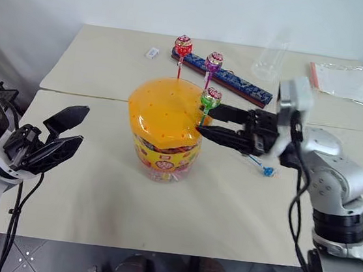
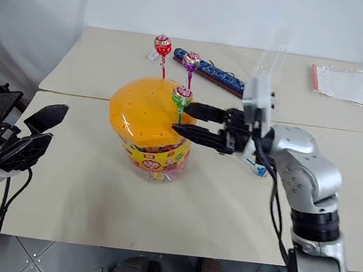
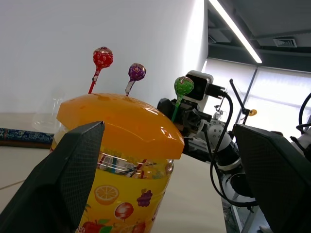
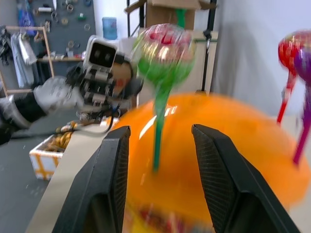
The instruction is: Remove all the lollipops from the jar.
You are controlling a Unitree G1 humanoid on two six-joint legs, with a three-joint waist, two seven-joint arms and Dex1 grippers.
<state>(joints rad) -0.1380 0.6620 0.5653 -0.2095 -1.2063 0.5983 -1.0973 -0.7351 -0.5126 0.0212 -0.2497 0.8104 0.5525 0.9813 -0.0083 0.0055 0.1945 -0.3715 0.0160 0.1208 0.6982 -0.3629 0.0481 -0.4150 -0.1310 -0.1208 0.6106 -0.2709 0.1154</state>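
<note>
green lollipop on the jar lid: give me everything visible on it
The green lollipop has a round head in shiny green-and-pink wrapper on a thin green stick. It stands upright, slightly tilted, stick planted in the orange lid of the jar, near the edge facing the right gripper. That gripper's open jaws straddle the stick without visibly touching it. Only the lid touches it.

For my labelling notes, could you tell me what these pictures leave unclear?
- Jar contents: blurred behind the label, head views.
- Green lollipop stick base: motion-blurred, right wrist view.
- Small blue item on the table: too small, partly behind the right gripper.
</note>
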